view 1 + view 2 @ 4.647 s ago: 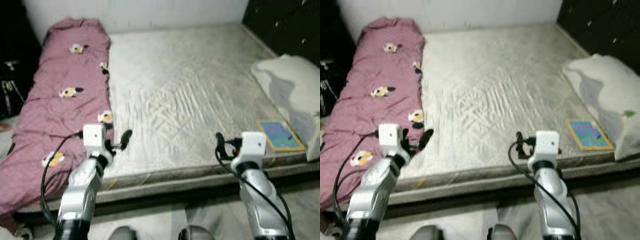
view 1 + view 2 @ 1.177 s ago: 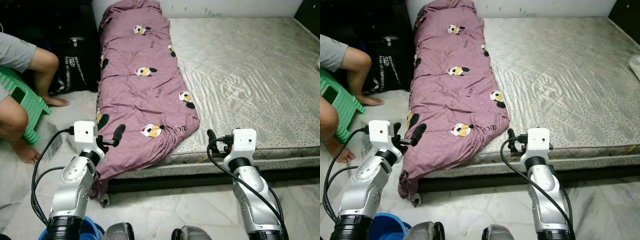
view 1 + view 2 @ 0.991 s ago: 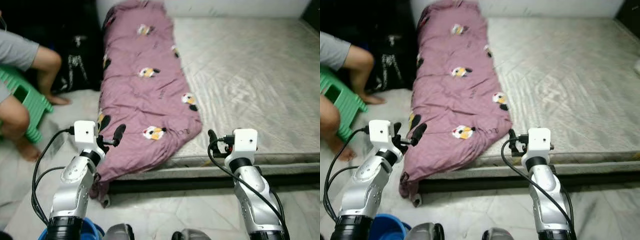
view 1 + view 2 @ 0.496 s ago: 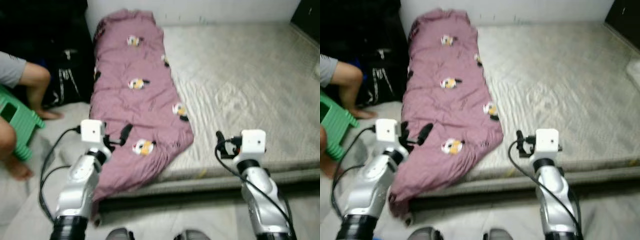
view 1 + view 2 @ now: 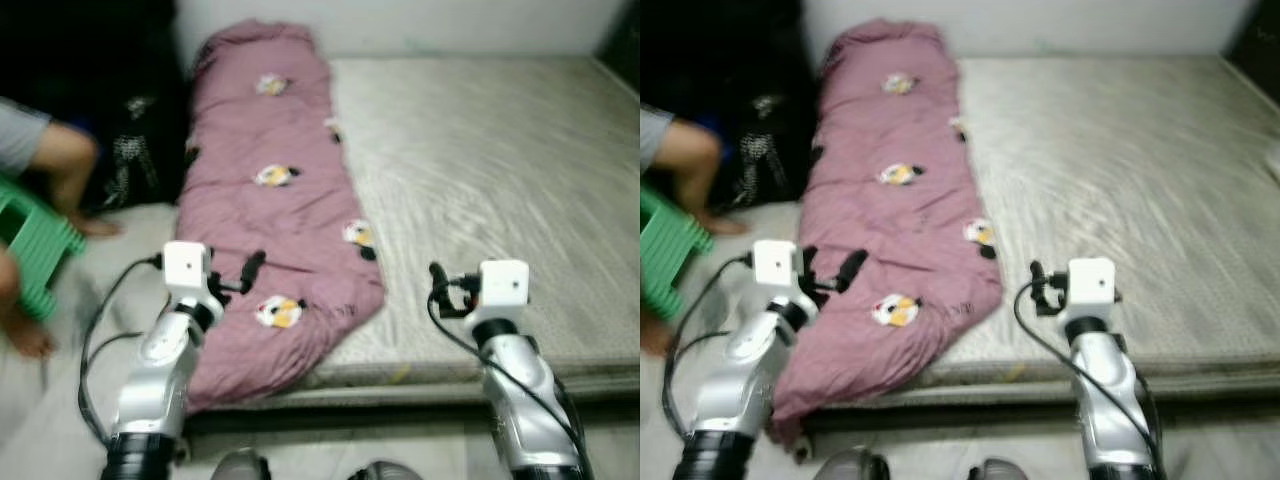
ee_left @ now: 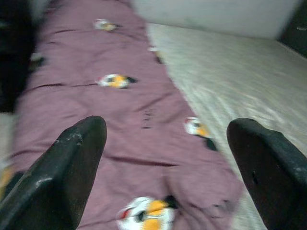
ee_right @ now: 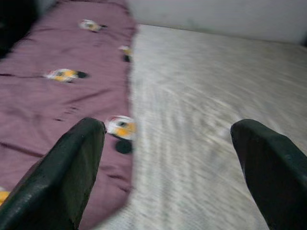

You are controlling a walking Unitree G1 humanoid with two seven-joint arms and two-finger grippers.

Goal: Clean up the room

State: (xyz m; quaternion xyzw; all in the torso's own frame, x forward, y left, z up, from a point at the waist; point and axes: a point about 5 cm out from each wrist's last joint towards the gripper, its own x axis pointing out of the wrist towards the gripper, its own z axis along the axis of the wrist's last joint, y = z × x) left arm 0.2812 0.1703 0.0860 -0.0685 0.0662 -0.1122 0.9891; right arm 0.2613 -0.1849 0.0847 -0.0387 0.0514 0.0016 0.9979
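Presumably soft and bulky, the mauve cartoon-print quilt suits an edge grasp; left claw and right claw gape empty.

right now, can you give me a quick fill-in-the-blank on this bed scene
The purple quilt lies along the ____ side of the mattress.
The left pincer hovers over the ____.
Both pincers' fingers are ____.
The stool beside the bed is ____.

Missing words: left; quilt; open; green
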